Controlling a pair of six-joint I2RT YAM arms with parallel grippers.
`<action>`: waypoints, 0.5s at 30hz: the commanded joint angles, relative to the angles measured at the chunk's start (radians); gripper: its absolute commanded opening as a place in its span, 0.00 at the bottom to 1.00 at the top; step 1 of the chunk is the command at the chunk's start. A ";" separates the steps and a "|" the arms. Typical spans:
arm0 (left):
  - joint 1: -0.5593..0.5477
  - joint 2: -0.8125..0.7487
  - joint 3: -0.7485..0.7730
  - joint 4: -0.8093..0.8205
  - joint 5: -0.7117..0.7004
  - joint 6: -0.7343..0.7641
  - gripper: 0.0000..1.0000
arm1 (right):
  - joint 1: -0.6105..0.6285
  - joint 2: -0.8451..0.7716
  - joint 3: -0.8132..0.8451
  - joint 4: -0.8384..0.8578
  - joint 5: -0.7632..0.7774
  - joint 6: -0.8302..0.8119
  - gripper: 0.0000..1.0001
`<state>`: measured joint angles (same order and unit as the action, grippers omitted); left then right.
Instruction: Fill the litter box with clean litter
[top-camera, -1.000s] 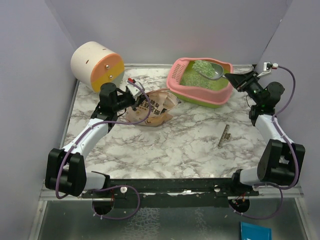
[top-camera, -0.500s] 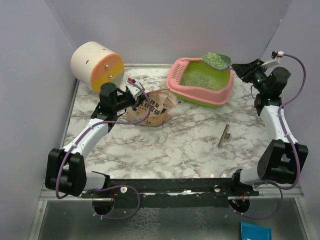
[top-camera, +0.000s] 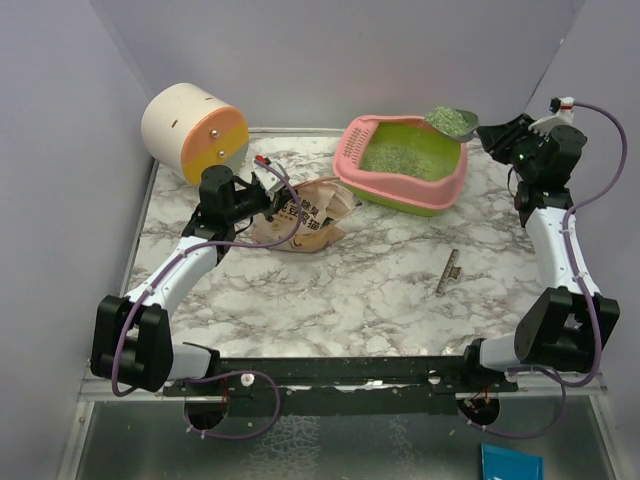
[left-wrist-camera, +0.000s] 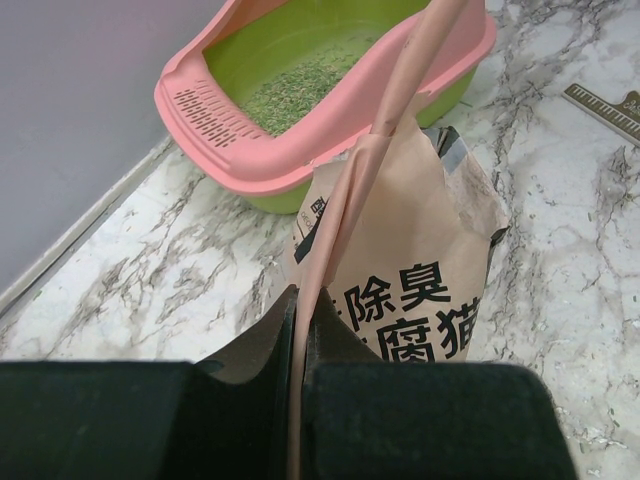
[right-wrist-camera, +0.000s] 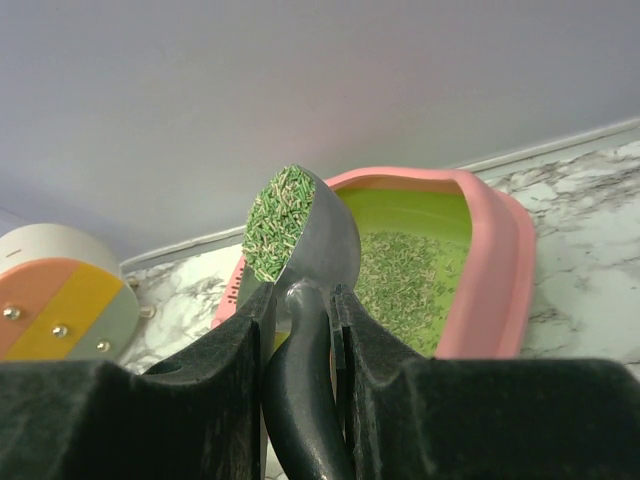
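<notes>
Now your right tool (right-wrist-camera: 301, 300) is clamped on the scoop (right-wrist-camera: 322, 235) handle and the left tool (left-wrist-camera: 300, 325) on the bag (left-wrist-camera: 410, 250), so hold it level: loose clean litter (right-wrist-camera: 278, 222) spills easily.

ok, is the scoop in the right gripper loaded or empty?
Loaded. The scoop bowl is heaped with clean litter; the right gripper grips its handle, holding it up near the litter box far right corner.

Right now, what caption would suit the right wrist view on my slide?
Right claw grips a scoop heaped with litter, with the litter box beyond it.
</notes>
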<state>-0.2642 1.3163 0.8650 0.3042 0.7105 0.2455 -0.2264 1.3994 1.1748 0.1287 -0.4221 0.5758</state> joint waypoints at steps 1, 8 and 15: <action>-0.013 0.001 0.014 0.078 0.053 -0.024 0.00 | -0.001 -0.081 0.065 -0.011 0.083 -0.065 0.01; -0.016 0.003 0.014 0.079 0.055 -0.026 0.00 | -0.001 -0.111 0.109 -0.079 0.114 -0.125 0.01; -0.016 0.010 0.017 0.080 0.054 -0.030 0.00 | 0.001 -0.118 0.176 -0.182 0.122 -0.192 0.01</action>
<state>-0.2642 1.3224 0.8650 0.3096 0.7136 0.2375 -0.2264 1.3163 1.2785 -0.0227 -0.3317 0.4393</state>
